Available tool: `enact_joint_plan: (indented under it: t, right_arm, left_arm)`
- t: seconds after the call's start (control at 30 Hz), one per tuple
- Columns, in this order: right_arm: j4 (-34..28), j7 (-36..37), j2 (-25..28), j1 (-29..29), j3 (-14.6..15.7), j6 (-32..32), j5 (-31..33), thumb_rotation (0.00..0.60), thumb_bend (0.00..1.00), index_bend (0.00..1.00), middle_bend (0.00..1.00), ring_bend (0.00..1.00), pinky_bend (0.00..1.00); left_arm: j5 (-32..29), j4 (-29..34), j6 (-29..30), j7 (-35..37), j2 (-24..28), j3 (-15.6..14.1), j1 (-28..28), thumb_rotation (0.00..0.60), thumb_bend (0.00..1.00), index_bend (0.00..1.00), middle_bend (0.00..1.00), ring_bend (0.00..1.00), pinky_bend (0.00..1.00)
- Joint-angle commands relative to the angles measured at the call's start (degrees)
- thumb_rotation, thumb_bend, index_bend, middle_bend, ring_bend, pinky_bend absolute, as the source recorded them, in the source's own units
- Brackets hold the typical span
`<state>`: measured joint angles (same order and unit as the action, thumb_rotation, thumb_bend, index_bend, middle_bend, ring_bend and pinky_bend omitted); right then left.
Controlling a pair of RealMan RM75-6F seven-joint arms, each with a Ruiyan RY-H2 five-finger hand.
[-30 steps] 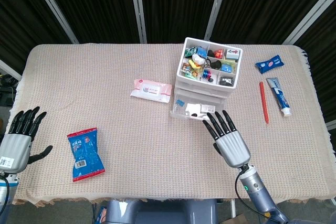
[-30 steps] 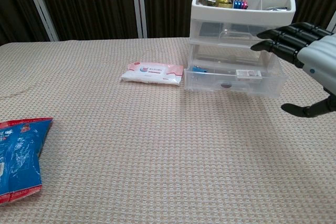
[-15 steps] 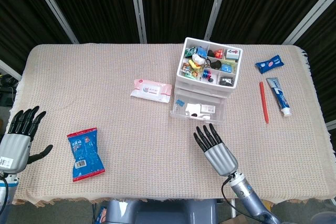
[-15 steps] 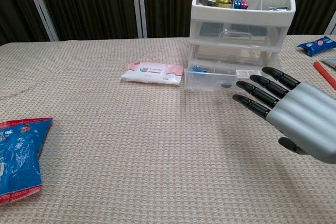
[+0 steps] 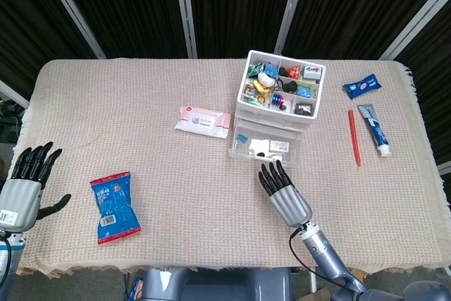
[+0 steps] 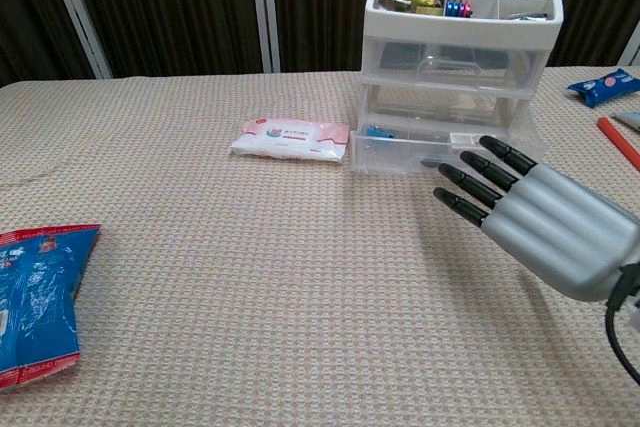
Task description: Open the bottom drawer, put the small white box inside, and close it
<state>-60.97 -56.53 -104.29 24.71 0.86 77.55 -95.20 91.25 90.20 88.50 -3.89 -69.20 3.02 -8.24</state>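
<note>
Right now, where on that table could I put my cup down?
The widest bare cloth lies between the blue snack bag and the right hand. The far left corner is free too. It is crowded around the drawer unit, where the right hand hovers.

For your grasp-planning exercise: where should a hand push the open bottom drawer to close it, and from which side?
Probably its clear front wall, pushed from the table's near side: it juts toward the right hand, which lies open in front.
</note>
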Motion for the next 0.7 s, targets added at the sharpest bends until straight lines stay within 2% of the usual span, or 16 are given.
enact_joint_plan:
  t: [0.03,0.7]
  right_arm:
    - [0.81,-0.64,-0.61,0.3,-0.77,-0.74,0.65,0.6,0.14,0.08,0.0,0.0,0.0]
    - [3.54,-3.05,-3.36,1.53,-4.45,-2.3,3.36,0.6,0.14,0.08,0.0,0.0,0.0]
  left_arm:
    - [-0.11,0.06,-0.11,0.02,0.01,0.02,-0.03,0.6,0.23,0.08,0.0,0.0,0.0]
    - [-0.66,0.53,-0.52,-0.02,0.14,0.1,-0.09,0.6,0.23,0.08,0.0,0.0,0.0]
